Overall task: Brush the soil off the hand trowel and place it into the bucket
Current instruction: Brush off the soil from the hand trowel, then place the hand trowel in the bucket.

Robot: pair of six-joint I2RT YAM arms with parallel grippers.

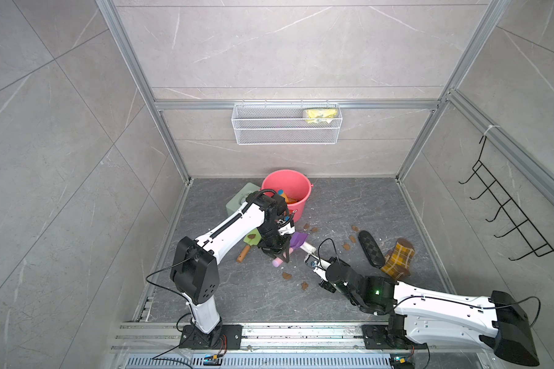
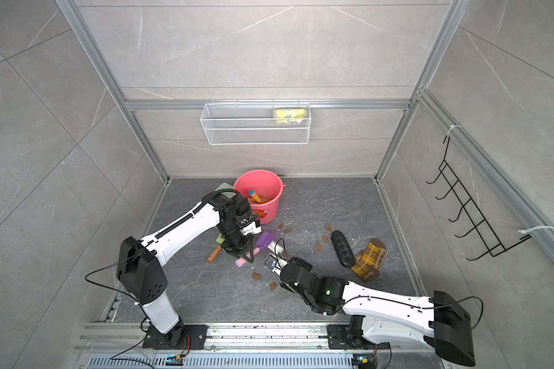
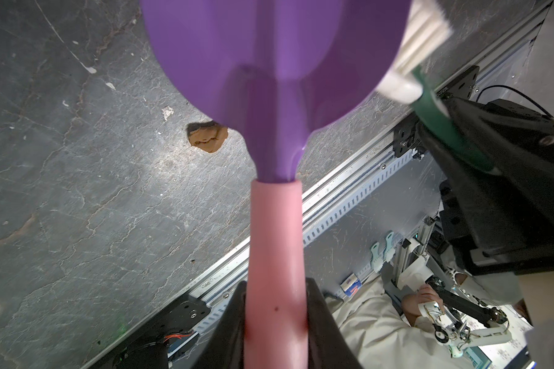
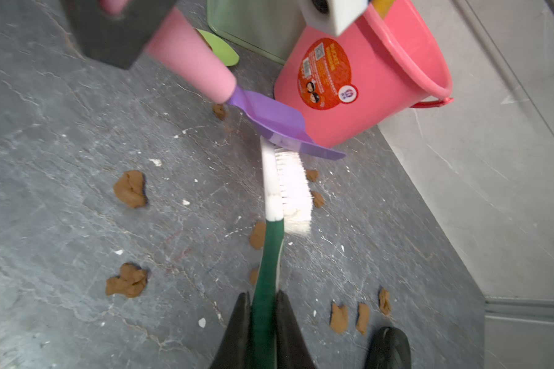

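Note:
The hand trowel has a purple blade (image 1: 298, 239) (image 3: 269, 48) and a pink handle (image 3: 275, 249). My left gripper (image 1: 281, 255) (image 2: 248, 253) (image 3: 275, 322) is shut on that handle and holds the trowel above the floor, in front of the coral-pink bucket (image 1: 303, 207) (image 2: 274, 211) (image 4: 381, 73). My right gripper (image 1: 312, 263) (image 4: 264, 319) is shut on the green handle of a white-bristled brush (image 4: 293, 191) (image 3: 419, 41). The brush's tip meets the blade's (image 4: 275, 121) edge. Brown soil lumps (image 4: 130, 188) (image 3: 209, 139) lie scattered on the floor. No soil shows on the blade faces in view.
A sage-green tissue box (image 1: 237, 201) stands left of the bucket, which holds an orange tool (image 1: 283, 195). A green trowel (image 1: 250, 240) carrying a lump lies under my left arm. A black oval case (image 1: 370, 249) and a plaid boot (image 1: 397, 258) lie to the right.

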